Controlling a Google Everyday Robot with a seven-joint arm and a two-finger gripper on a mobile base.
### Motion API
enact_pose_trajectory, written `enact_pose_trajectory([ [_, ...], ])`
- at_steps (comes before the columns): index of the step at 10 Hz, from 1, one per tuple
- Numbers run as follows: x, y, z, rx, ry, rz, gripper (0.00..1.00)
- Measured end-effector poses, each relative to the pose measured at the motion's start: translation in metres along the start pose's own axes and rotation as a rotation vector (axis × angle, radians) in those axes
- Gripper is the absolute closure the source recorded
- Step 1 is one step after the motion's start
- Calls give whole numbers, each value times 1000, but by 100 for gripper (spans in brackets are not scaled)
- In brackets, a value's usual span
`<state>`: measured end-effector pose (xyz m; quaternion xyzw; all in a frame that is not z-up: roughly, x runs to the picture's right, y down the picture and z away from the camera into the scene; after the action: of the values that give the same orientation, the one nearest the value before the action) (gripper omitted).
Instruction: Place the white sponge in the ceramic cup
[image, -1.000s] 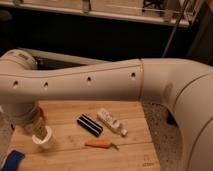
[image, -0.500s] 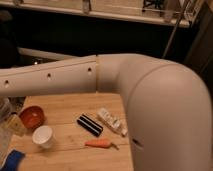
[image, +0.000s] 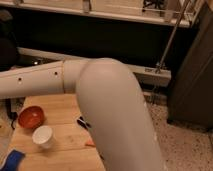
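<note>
Both task things sit loose on the tabletop (image: 60, 107). The sponge (image: 12, 160) lies flat at the front left corner, not yet picked up. The cup (image: 42, 136) stands upright just beyond it, mouth up to receive it. The arm (image: 115, 110) spans leftward, putting the claw out of frame past the left edge, state impossible to tell. The sponge probably lies below and nearer than it.

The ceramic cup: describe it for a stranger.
On the wooden table, left of the arm's elbow, the ceramic cup stands between the red bowl and the blue sponge. It alone is small, white, round. The gripper is out of view, leftward.
</note>
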<state>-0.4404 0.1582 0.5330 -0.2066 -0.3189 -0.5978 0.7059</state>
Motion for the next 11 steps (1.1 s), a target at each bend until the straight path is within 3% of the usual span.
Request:
enact_pose_trajectory([
  [2,-4,-2,23,-31,-34,-4,20],
  [5,-22,-6,53,-61,-44,-35,20],
  [11,-33,-14,110,-27,-82,-50,20],
])
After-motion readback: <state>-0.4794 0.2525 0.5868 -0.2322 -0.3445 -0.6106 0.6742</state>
